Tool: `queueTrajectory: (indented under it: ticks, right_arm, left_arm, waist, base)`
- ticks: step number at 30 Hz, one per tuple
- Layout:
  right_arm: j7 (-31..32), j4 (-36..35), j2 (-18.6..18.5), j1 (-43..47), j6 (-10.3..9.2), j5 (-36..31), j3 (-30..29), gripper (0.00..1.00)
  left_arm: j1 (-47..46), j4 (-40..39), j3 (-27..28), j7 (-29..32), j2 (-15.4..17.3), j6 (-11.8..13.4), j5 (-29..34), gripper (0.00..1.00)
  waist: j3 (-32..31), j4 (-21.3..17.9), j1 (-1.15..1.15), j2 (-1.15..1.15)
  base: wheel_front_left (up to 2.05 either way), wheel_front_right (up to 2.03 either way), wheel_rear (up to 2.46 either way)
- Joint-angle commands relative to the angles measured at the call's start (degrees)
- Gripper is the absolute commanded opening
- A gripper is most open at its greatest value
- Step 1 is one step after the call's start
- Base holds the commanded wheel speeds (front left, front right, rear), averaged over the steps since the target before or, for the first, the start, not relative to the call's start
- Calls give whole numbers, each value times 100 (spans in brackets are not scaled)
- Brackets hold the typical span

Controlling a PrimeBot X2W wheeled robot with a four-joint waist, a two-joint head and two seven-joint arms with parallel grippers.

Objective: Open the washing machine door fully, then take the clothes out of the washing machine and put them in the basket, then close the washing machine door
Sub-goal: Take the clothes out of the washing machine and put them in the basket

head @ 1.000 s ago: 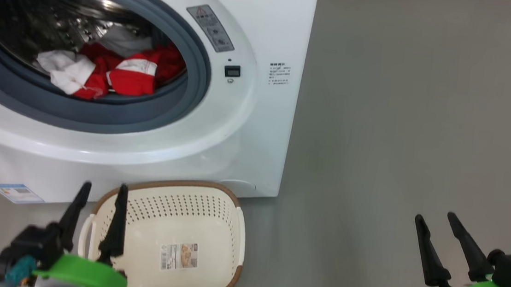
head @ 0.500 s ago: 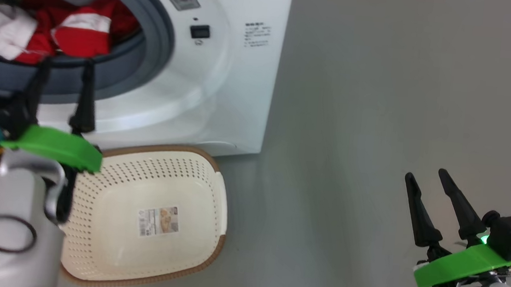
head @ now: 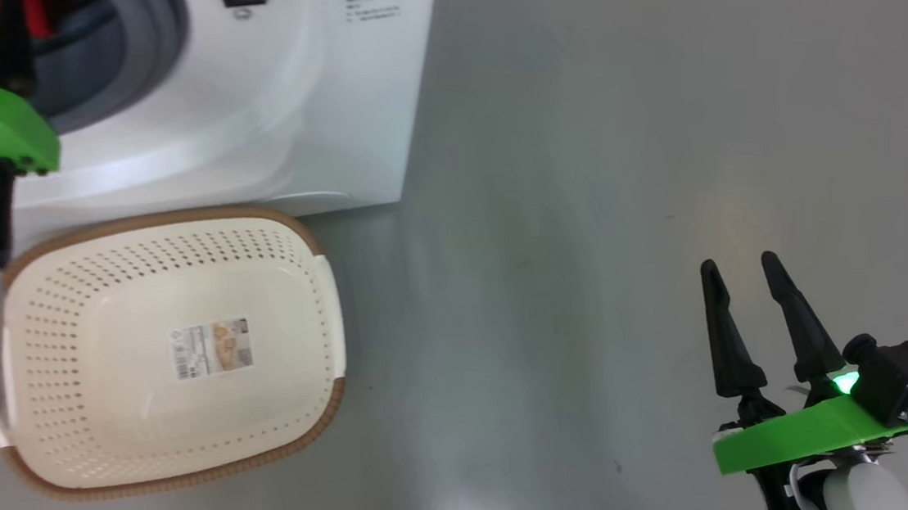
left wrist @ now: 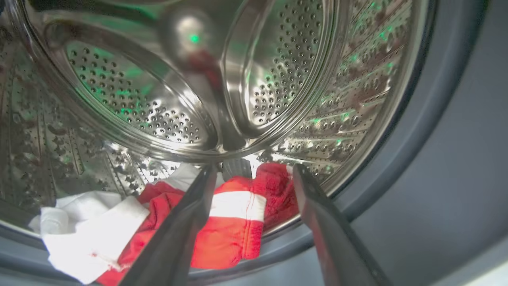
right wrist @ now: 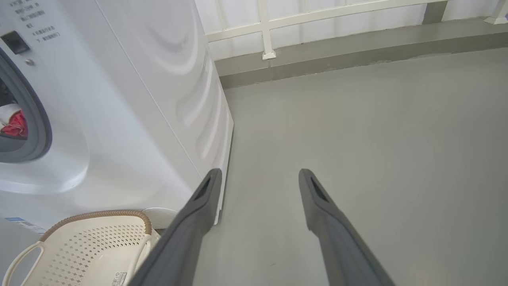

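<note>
- Since a second ago the left gripper (left wrist: 254, 170) has moved level to the mouth of the washing machine (head: 312, 95). The head camera has swung too, so machine and basket now sit further left in the head view without having moved themselves
- Left gripper: its two dark fingers stand wide apart and hold nothing. They point into the perforated steel drum (left wrist: 278, 79), level with the grey gasket (left wrist: 436, 119)
- The clothes (left wrist: 234, 222) lie on the drum floor as a heap of red cloth with white patches. They are ahead of and below the left fingertips and not yet touched
- The nearest red piece, with a white band, shows right in the gap between the two fingers. The heap's long axis runs crosswise from there out to the left of the wrist view, where the white cloth lies
- Right gripper (head: 739, 261): fingers also spread and empty. It hangs over bare grey floor (head: 589, 217), well apart from the machine's right side, so the left arm is clearly the nearer one
- The basket sits on the floor just in front of the machine, below the opening, and has no clothes in it
- Judgement: the unloading step is only starting. The coming move likely calls for reaching forward and down so the fingers straddle the red piece before they come together
</note>
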Motion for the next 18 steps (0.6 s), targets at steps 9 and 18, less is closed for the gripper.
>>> queueTrajectory:
  ticks: [9,18]
  right_arm:
    - [-37,-161,-8,-144,37,73,336,100]
    - [-37,-171,-141,-195,37,129,651,100]
  left_arm:
    - [-455,579,202,-28,683,105,180,100]
    - [-654,991,190,-28,1020,331,349,100]
  waist:
    - [388,-503,0,0]
    - [489,-780,0,0]
  base:
    - [0,0,0]
    - [0,0,0]
